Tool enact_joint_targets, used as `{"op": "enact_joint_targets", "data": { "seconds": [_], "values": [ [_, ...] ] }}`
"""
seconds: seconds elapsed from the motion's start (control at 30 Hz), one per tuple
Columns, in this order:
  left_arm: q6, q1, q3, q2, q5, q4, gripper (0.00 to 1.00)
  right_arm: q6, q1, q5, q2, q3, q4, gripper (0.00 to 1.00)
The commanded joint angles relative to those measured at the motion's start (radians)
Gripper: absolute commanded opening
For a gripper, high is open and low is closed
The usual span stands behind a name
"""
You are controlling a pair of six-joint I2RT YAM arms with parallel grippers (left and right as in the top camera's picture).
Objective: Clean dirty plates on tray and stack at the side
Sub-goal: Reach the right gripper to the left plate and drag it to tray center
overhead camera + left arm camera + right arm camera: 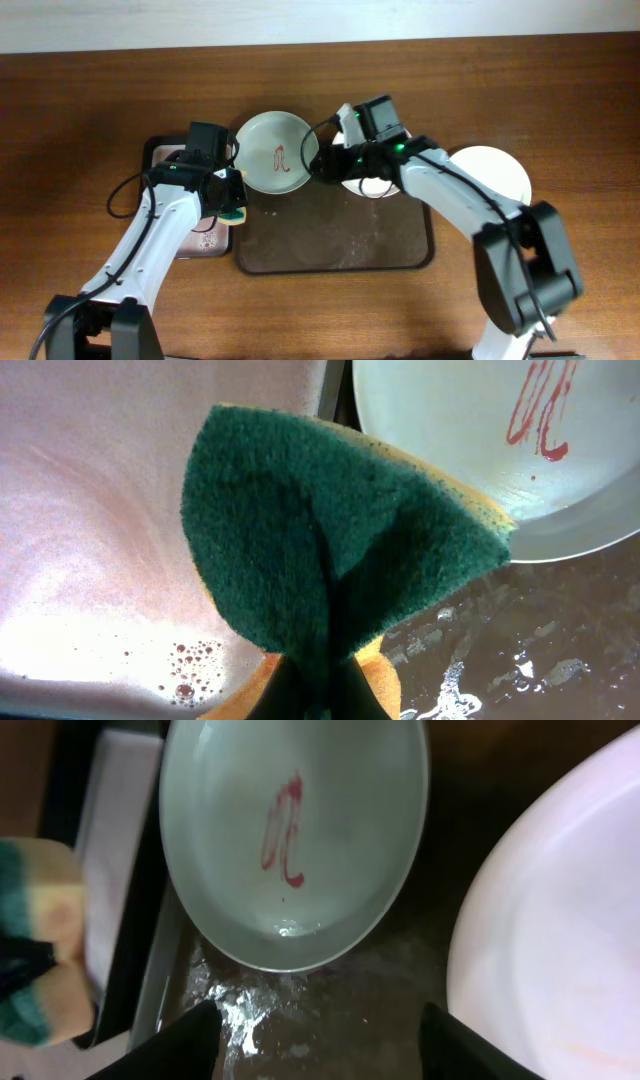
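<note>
Pinching a sponge (340, 530) tight in the left gripper (226, 197) – folded, green side showing, over the small pink tray (100, 510). Just right of that gripper, a green plate (275, 152) with a red squiggle (283, 830), lying at the back left corner of the brown tray (400, 250). Holding nothing in the right gripper (320, 1050) – fingers (180, 1040) spread wide, low over the wet brown tray, green plate just past the fingertips, white plate (550, 920) close on its right. Farther right, off the brown tray, a white plate (495, 172).
</note>
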Motion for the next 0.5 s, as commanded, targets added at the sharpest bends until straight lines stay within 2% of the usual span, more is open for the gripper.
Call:
{"op": "enact_joint_targets", "data": {
  "seconds": [0.0,0.1,0.27,0.33,0.4,0.47],
  "values": [
    [-0.006,0.003,0.002,-0.023,0.012,0.003,0.0,0.101,0.035,0.054,0.062,0.01,0.015,0.58],
    [-0.007,0.003,0.002,-0.023,0.023,0.003,0.0,0.188,0.051,0.134,0.1,0.01,0.032,0.58],
    [-0.006,0.003,0.002,-0.023,0.026,0.003,0.0,0.214,0.089,0.153,0.122,0.01,0.073,0.53],
    [-0.007,0.003,0.002,-0.023,0.026,0.002,0.0,0.274,0.101,0.202,0.123,0.009,0.054,0.48],
    [-0.007,0.002,0.002,-0.023,0.026,0.003,0.0,0.349,0.109,0.25,0.123,0.009,0.038,0.49],
    [-0.006,0.003,0.002,-0.023,0.026,0.002,0.0,0.363,0.117,0.251,0.123,0.009,0.063,0.51]
  ]
}}
